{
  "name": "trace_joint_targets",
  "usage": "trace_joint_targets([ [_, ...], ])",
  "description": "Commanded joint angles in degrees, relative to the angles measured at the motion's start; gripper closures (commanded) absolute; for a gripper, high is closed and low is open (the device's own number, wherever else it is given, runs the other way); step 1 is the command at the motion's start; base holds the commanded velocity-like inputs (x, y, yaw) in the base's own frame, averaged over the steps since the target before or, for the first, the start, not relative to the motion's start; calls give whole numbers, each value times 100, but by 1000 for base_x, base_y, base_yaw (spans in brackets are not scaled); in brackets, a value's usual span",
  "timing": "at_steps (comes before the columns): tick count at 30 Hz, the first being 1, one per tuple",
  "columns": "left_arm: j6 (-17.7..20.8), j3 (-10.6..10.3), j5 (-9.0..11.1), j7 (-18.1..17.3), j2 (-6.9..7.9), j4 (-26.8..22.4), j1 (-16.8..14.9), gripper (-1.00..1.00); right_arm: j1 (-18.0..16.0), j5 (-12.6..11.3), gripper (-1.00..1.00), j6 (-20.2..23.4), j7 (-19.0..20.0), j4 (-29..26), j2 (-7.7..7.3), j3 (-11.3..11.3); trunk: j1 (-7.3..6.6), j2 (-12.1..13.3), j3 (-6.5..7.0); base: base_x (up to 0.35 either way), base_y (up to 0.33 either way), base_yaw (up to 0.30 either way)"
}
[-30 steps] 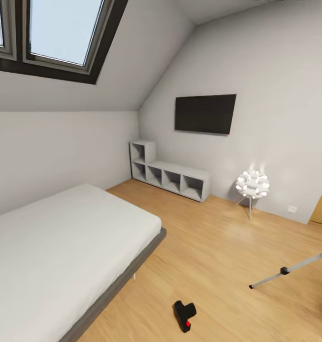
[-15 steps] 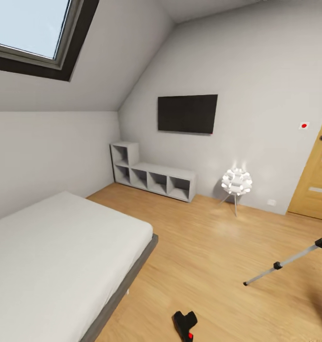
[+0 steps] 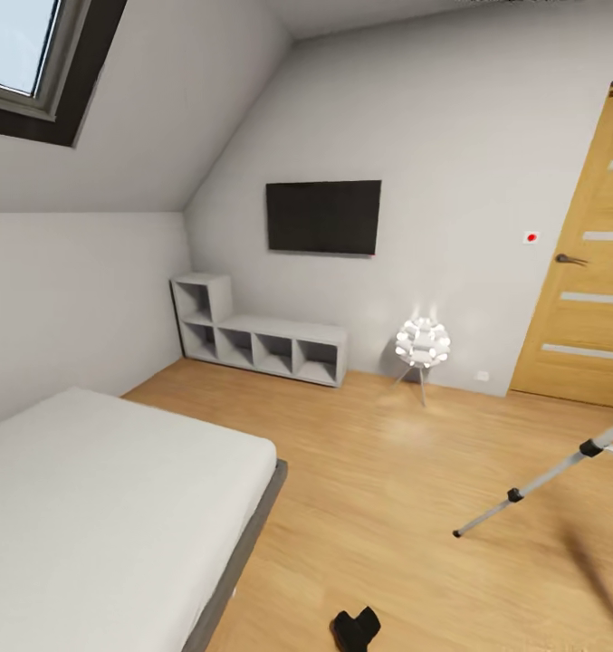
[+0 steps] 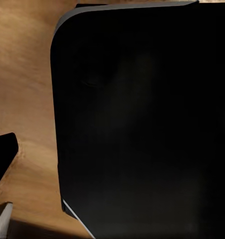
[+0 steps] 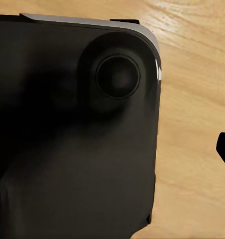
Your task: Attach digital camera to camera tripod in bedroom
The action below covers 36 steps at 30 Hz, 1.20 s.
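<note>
The digital camera (image 3: 356,628), small and black, lies on the wooden floor at the bottom edge of the head view, partly cut off; its red dot is hidden. One silver-grey leg of the camera tripod (image 3: 541,484) with black joints slants in from the right edge, its foot on the floor; the head and handle are out of frame. Both wrist views look down on a large black rounded body (image 4: 142,124) (image 5: 72,139) over the floor. A dark sliver at the edge of each wrist view may be a fingertip; the jaws' state cannot be read.
A grey-framed bed (image 3: 116,507) with a white mattress fills the left. Grey cube shelves (image 3: 261,340) stand along the far wall under a black TV (image 3: 324,217). A white globe-cluster lamp (image 3: 422,344) stands beside them, a wooden door (image 3: 587,272) at right.
The whole head view has swung right: bed, shelves, TV and lamp slid left, the door came into view, and the digital camera dropped toward the bottom edge.
</note>
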Motion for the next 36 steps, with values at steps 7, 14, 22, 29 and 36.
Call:
trace_joint_targets([
  [7, -18, 6, 0, -2, -1, -4, 2, -100, 0, 3, -100, -9, -1, -1, -5, 0, 2, -2, -4, 161, 323, -283],
  [14, -19, 6, 0, -2, -1, -4, 2, -100, 0, 3, -100, -8, -1, -1, -5, 0, 2, -2, -4, 121, 228, -283],
  [22, -19, 6, 0, -2, -3, -4, 2, -100, 0, 3, -100, -7, -1, -1, -5, 0, 2, -2, -4, 22, 37, -283],
  [29, -19, 6, 0, -2, -5, -4, 2, -100, 0, 3, -100, -11, -1, -1, -10, 0, 2, -2, -4, 3, 5, -284],
  [36, -19, 6, 0, -2, -9, -4, 2, -100, 0, 3, -100, -13, -1, -1, -13, 0, 2, -2, -4, 1, 1, -284],
])
